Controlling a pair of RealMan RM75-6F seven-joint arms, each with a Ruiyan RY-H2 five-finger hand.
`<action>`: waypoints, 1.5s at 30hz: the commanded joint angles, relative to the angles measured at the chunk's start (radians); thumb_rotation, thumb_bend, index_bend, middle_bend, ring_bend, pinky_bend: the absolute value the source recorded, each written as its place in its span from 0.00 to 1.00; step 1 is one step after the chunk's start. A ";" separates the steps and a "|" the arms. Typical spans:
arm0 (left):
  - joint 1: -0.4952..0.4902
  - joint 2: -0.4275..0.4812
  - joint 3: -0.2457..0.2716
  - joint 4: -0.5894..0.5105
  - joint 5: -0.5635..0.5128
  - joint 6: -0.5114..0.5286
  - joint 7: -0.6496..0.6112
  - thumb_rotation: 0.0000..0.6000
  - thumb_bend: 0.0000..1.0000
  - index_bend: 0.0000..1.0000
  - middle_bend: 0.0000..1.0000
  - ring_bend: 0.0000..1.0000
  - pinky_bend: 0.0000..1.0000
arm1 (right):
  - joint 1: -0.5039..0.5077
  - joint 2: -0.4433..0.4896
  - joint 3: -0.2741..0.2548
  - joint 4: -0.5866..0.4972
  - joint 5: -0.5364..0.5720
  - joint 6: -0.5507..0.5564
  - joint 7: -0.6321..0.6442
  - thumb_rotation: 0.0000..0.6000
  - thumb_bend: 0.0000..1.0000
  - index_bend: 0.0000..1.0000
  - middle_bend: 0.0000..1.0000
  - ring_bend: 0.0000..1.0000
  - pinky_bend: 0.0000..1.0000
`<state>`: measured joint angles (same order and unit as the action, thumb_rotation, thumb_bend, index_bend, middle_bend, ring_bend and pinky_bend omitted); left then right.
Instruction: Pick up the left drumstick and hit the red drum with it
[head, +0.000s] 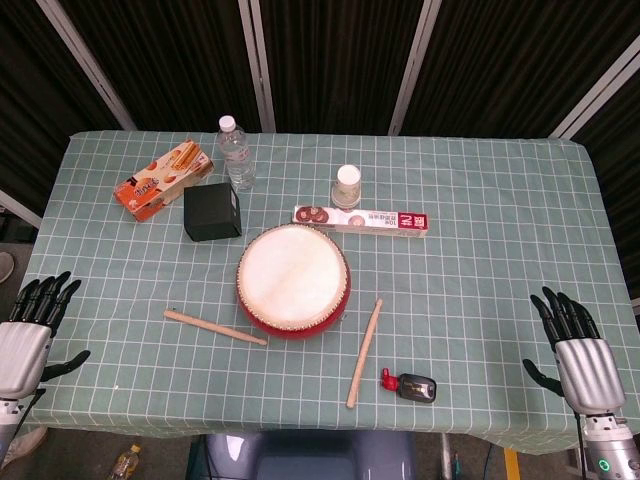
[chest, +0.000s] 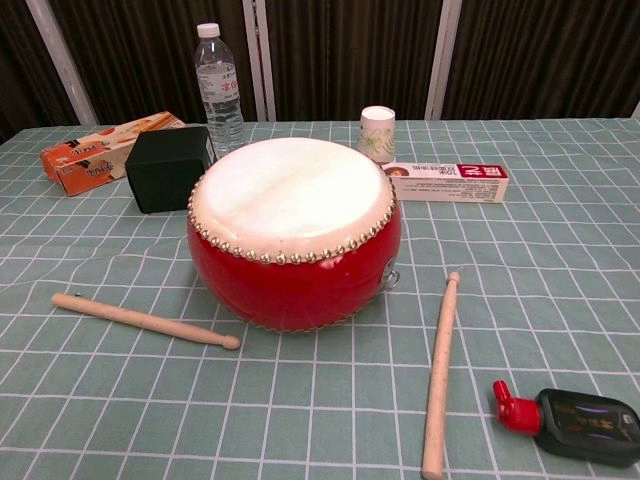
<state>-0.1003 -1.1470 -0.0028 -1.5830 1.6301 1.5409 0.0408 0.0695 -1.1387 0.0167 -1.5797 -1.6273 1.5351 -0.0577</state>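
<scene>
The red drum (head: 293, 280) stands mid-desk (head: 480, 180). The left drumstick (head: 215, 328) lies flat just beside its left front, untouched; the right drumstick (head: 364, 353) lies at its right front. The left hand (head: 32, 330) and right hand (head: 577, 345) hover above the desk's edges, fingers spread, holding nothing.

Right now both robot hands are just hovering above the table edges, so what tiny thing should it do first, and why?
Probably reach the left hand toward the left drumstick and bring the fingers over its near end. The stick lies flat on the cloth just left of the red drum, untouched, and that hand is empty with its fingers apart. The right hand is idle too, on the far side.
</scene>
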 joint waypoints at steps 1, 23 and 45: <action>-0.001 0.000 0.001 0.000 0.000 -0.001 0.000 1.00 0.00 0.00 0.00 0.00 0.00 | -0.001 0.000 0.000 0.000 0.001 0.000 0.001 1.00 0.25 0.00 0.00 0.00 0.12; -0.036 0.023 0.005 -0.041 -0.018 -0.082 0.029 1.00 0.00 0.00 0.22 0.22 0.34 | 0.001 0.000 -0.001 -0.005 0.005 -0.008 -0.004 1.00 0.25 0.00 0.00 0.00 0.12; -0.355 -0.144 -0.140 -0.140 -0.466 -0.533 0.406 1.00 0.22 0.48 1.00 1.00 0.99 | 0.002 0.009 0.000 -0.014 0.013 -0.017 0.023 1.00 0.25 0.00 0.00 0.00 0.12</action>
<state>-0.4148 -1.2493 -0.1230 -1.7301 1.2157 1.0396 0.3922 0.0721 -1.1304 0.0168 -1.5937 -1.6148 1.5184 -0.0356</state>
